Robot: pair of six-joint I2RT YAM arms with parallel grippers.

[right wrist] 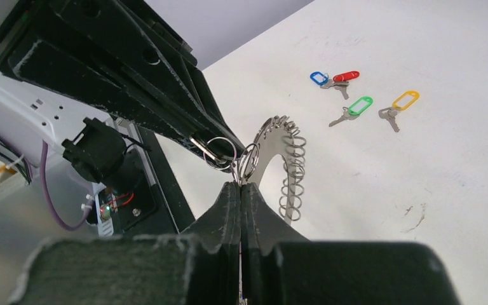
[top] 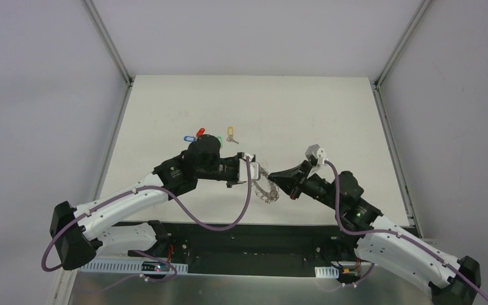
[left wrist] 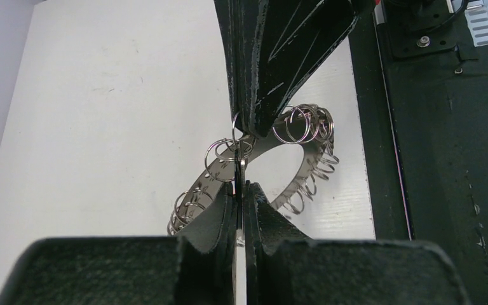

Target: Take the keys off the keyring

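Lab robot cell: white panels (top: pixel 38 95), aluminium frame (top: pixel 108 41)

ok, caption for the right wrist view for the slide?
Left gripper and right gripper pinch the keyring; four colour-tagged keys lie loose on the table behind.

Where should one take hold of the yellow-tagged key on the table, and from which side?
Grip the yellow-tagged key by its oval tag, from above, jaws across the tag's narrow width. It lies flat on the table, apart from the green-tagged key, so both sides look free.

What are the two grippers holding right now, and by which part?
Both hold the keyring: left gripper and right gripper each pinch its loop-strung upper edge.
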